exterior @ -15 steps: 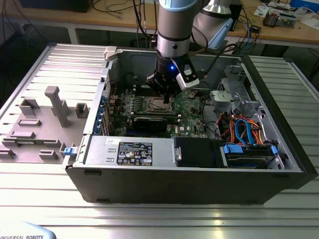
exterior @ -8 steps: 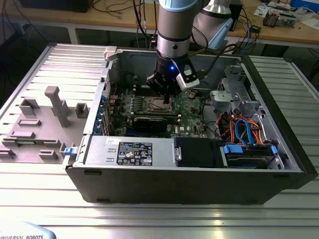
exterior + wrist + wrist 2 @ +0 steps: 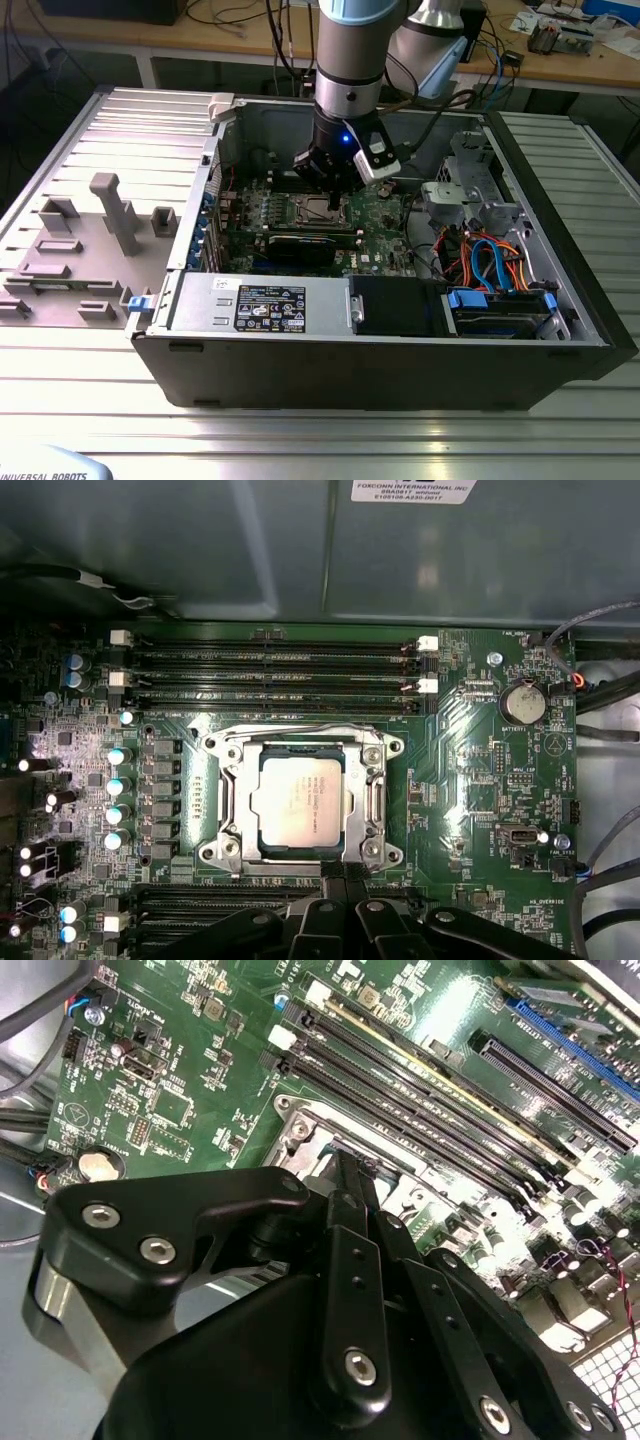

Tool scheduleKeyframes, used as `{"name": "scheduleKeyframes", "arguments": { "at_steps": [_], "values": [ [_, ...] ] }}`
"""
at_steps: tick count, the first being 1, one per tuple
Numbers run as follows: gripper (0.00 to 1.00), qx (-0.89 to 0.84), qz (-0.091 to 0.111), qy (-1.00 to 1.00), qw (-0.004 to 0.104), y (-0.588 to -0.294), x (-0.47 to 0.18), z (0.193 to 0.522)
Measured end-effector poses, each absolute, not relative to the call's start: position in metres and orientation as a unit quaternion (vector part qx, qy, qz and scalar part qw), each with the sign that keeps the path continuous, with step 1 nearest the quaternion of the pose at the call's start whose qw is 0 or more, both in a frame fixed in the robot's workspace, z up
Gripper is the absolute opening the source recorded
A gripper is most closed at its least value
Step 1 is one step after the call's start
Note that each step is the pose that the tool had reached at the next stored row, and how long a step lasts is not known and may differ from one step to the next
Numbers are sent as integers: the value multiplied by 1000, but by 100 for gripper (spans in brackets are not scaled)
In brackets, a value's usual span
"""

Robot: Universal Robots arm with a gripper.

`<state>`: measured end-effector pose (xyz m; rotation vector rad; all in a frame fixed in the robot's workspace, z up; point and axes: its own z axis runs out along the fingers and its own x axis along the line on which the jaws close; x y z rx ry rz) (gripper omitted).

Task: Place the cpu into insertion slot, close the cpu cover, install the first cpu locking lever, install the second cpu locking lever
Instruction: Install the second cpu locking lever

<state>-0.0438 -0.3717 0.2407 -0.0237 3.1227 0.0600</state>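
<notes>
The cpu (image 3: 297, 800), a silver-topped square chip, lies flat in the insertion slot (image 3: 213, 853) on the green board. The cpu cover (image 3: 374, 798), a thin metal frame, lies down around the chip. A thin wire lever (image 3: 300, 727) runs along one side of the socket. In the first wrist view my gripper (image 3: 346, 872) is shut, its black fingertips at the socket's lower edge. The second wrist view shows the gripper (image 3: 347, 1165) with its tips together at the socket's metal frame (image 3: 300, 1130). In the exterior view the gripper (image 3: 330, 185) hangs just over the socket (image 3: 318, 208) inside the open computer case.
Long black memory slots (image 3: 270, 665) run beside the socket. A black card (image 3: 300, 245) and the power supply (image 3: 260, 300) sit nearer the case front. Coloured cables (image 3: 480, 260) fill the exterior view's right. A grey fixture plate (image 3: 90, 240) lies outside on the left.
</notes>
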Motion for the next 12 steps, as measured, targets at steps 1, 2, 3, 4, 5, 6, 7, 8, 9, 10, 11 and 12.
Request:
{"name": "scheduleKeyframes", "arguments": {
  "at_steps": [1, 2, 3, 4, 5, 6, 7, 8, 9, 10, 11, 12],
  "values": [
    [11, -8, 19, 1000, 9, -372, -44, 241],
    [11, -8, 19, 1000, 9, -372, -44, 241],
    [11, -8, 19, 1000, 9, -372, -44, 241],
    [11, -8, 19, 1000, 9, -373, -44, 241],
    [11, -8, 19, 1000, 9, -373, -44, 241],
    [11, -8, 19, 1000, 9, -373, -44, 241],
    [11, -8, 19, 1000, 9, -373, -44, 241],
    [11, -8, 19, 1000, 9, -373, -44, 241],
    [11, -8, 19, 1000, 9, -373, -44, 241],
    [11, -8, 19, 1000, 9, -373, -44, 241],
    [11, -8, 19, 1000, 9, -373, -44, 241],
    [11, -8, 19, 1000, 9, -373, -44, 241]
  ]
}}
